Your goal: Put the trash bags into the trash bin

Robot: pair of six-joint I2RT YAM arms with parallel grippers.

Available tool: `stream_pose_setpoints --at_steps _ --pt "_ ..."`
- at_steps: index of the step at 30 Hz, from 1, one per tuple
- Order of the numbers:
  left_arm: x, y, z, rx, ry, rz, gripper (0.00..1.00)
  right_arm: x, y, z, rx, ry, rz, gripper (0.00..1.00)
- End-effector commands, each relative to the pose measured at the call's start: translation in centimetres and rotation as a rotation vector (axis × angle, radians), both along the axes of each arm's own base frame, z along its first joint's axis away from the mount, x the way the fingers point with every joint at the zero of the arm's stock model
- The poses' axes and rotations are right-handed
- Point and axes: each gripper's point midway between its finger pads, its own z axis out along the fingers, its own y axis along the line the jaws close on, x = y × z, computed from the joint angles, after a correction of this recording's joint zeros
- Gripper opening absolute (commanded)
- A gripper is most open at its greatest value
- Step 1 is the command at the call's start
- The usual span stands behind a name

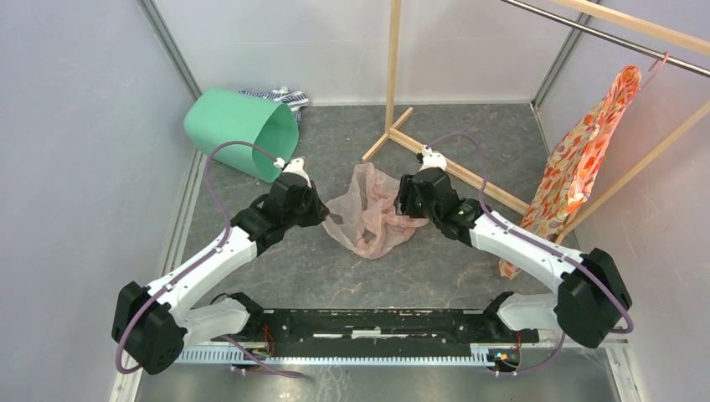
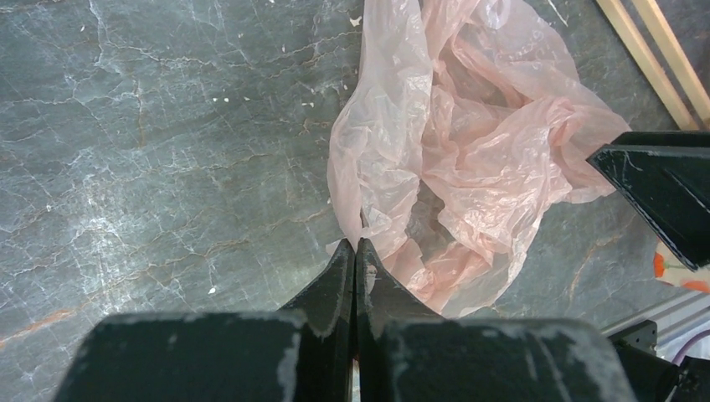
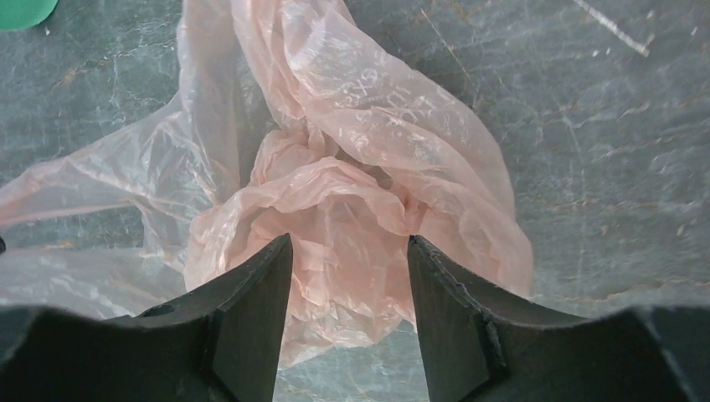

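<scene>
Two arms reach toward the middle of the table in the top view. The left gripper (image 1: 324,211) sits at one edge of the pale pink trash bag (image 1: 373,222) and the right gripper (image 1: 404,201) at the opposite edge, so the crumpled bag lies between them. The mint-green trash bin (image 1: 241,131) lies on its side beyond the left gripper, apart from it, with a striped cloth (image 1: 283,94) behind it. A wooden rack (image 1: 393,75) stands beyond the right gripper, and an orange floral garment (image 1: 586,155) hangs off to that arm's outer side. The table (image 1: 276,268) is dark grey and marbled, with pale walls around it.

In the left wrist view the fingers (image 2: 335,280) are pressed together, and a thin fold of the bag runs into the seam at their tips. The rest of the film spreads ahead and to the right on the stone-patterned surface.

In the right wrist view the fingers (image 3: 251,318) stand apart, with a bunched mound of the bag between their tips. A sliver of the bin shows far ahead to the left.
</scene>
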Motion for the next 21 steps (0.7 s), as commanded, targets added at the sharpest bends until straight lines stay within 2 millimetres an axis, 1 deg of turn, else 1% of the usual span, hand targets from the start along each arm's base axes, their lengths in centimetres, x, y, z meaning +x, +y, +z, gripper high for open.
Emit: stream_pose_setpoints --at_steps 1,4,9,13,15,21 --pt "0.3 -0.1 0.9 -0.006 -0.055 -0.033 0.02 1.1 1.0 0.5 0.156 0.037 -0.133 0.61" --pt "0.2 -0.2 0.8 -0.012 -0.054 -0.038 0.02 1.1 0.5 0.2 0.214 0.073 -0.24 0.66" --pt "-0.3 -0.7 0.3 -0.044 -0.042 -0.051 0.02 0.7 0.1 -0.7 0.308 0.158 -0.393 0.69" --pt "-1.1 -1.0 -1.0 -0.086 -0.004 -0.056 0.02 0.9 0.5 -0.7 0.391 0.195 -0.476 0.71" --pt "-1.9 -1.2 -1.9 -0.104 0.027 -0.069 0.02 1.2 0.5 -0.7 0.402 0.205 -0.511 0.71" --pt "-3.1 -1.2 -3.3 -0.121 0.061 -0.078 0.02 1.6 0.3 -1.4 0.442 0.231 -0.584 0.71"
